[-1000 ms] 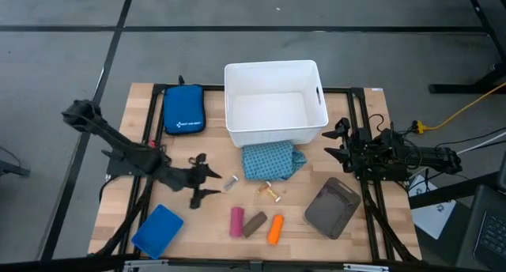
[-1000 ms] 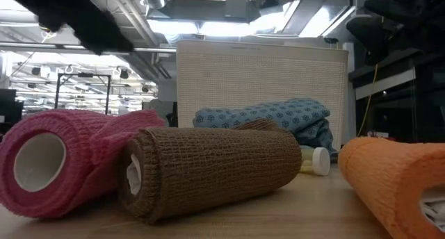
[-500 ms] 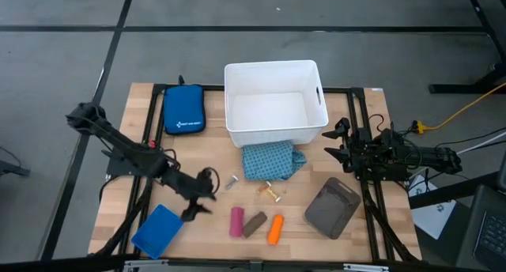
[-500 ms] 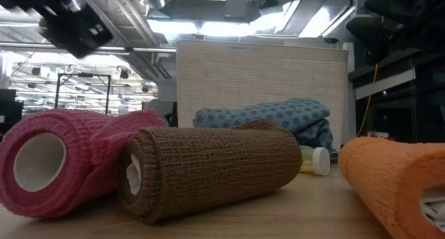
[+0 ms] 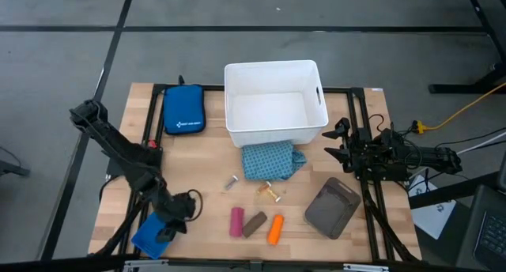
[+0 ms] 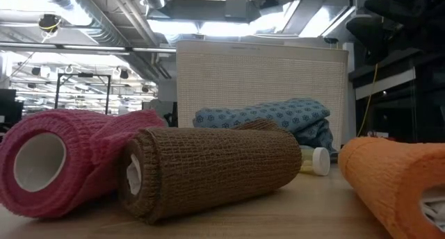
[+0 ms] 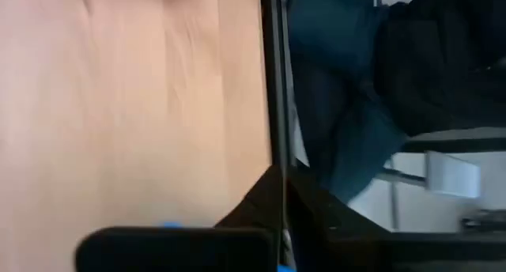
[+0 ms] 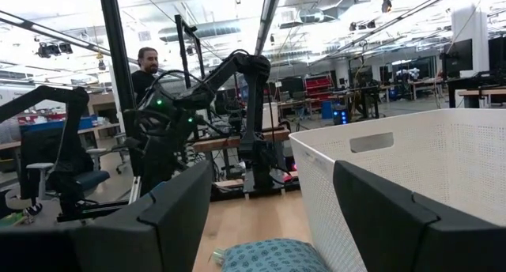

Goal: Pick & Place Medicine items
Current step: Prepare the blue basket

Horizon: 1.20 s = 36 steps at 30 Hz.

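My left gripper (image 5: 175,215), fingers closed, sits lower left over the blue tray (image 5: 152,232); the orange tube (image 5: 275,229) lies nearly upright in frame, bottom centre.

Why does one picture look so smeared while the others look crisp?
Left wrist view: streaked with motion blur, the table just a soft wash. Low view: the brown roll is sharp, with glaring ceiling lights behind. High view: evenly lit, soft shadows.

A large open robotics lab or workshop: exposed ceiling ducts (image 6: 104,30) and strip lights overhead, rows of workbenches (image 8: 237,141) carrying other robot arms (image 8: 237,90), monitors (image 8: 296,86), and a person (image 8: 146,66) standing among them.
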Each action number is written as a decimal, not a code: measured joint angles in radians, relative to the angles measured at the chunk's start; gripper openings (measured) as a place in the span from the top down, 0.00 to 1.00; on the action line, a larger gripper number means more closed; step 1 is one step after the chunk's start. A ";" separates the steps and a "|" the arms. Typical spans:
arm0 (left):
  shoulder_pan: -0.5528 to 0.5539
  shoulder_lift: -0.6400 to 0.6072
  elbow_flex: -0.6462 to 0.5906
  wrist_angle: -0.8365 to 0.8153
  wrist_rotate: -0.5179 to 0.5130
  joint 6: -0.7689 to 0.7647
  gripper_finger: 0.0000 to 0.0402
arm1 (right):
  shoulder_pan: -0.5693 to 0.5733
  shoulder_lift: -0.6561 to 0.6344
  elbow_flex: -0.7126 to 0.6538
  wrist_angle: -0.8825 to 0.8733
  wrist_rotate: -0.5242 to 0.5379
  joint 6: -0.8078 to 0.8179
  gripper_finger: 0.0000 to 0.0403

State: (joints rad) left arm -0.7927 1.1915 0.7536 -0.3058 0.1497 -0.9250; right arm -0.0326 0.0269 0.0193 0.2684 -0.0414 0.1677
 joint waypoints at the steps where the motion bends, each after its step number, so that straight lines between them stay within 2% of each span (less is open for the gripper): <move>1: -0.021 0.000 0.000 -0.008 0.000 -0.046 0.99 | 0.000 0.000 0.000 0.000 0.000 0.000 0.34; 7: -0.134 0.005 0.000 -0.149 -0.016 -0.289 0.99 | 0.000 0.000 0.000 0.000 0.000 0.000 0.34; 13: -0.194 0.034 0.000 -0.299 -0.061 -0.401 0.99 | 0.000 0.000 0.000 0.000 0.000 0.000 0.34; 19: -0.174 0.083 0.000 -0.305 -0.070 -0.365 1.00 | 0.000 0.000 0.000 0.000 0.000 0.000 0.34; 27: -0.091 0.155 0.000 -0.360 -0.133 -0.263 1.00 | 0.000 0.000 0.000 0.000 0.011 0.005 0.34; 36: 0.015 0.155 0.000 -0.380 -0.212 -0.108 1.00 | 0.000 0.000 0.000 0.000 0.035 0.020 0.34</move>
State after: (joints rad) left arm -0.7777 1.3466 0.7532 -0.6853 -0.0622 -1.0326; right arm -0.0327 0.0269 0.0193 0.2687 -0.0067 0.1879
